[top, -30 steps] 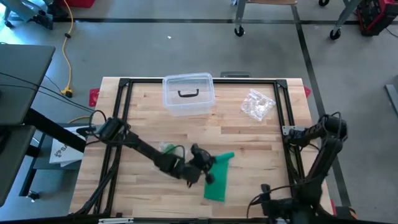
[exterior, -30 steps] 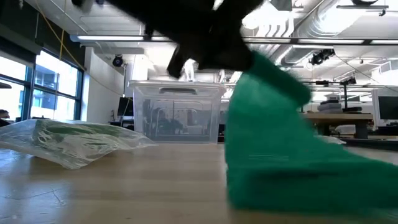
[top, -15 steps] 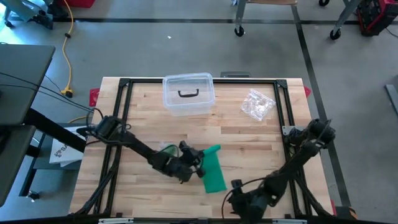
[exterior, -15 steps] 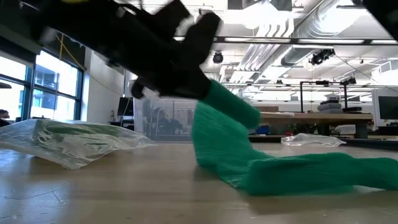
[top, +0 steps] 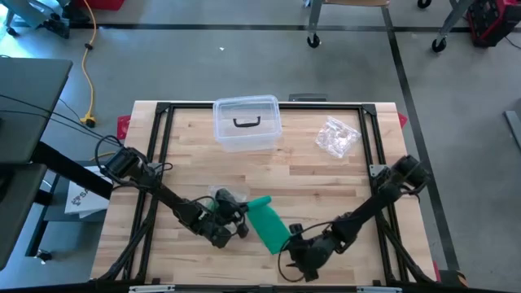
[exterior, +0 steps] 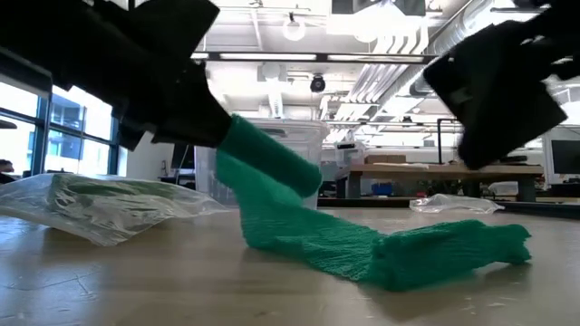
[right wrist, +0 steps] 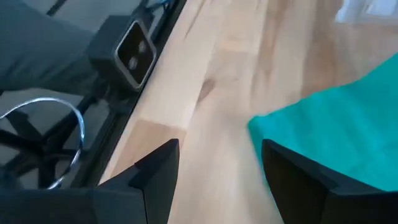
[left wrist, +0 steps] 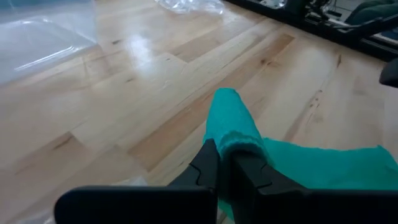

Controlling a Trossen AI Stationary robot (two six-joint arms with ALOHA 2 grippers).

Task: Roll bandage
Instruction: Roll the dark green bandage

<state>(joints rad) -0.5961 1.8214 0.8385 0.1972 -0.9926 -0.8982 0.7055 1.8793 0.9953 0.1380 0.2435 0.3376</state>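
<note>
A green bandage lies on the wooden table near its near edge, between my two grippers. One end of it is rolled into a short tube that is raised off the table. The loose strip trails from the tube onto the wood, bunched. My left gripper comes from the table's left and is shut on the rolled end. My right gripper stands open just off the strip's near end, touching nothing; in the high view my right gripper is by the near edge. My left gripper pinches the bandage's rolled end between its two fingers. The fingers come from the table's left, slanting a little downward, and lie along the roll, which sticks out past their tips. The roll is tilted and clear of the table; the strip below it lies slack on the wood.
A clear lidded box stands at the far middle, with a crumpled clear bag to its right. Another clear bag with green inside lies just beyond my left gripper. A black frame rail runs along the table's edge.
My left gripper has gone toward the table's left and a little down, still shut on the rolled end. The bandage's raised end has followed it and the strip has slid leftward along the table. My right gripper has swung in along the near edge toward the strip's near end, sinking.
</note>
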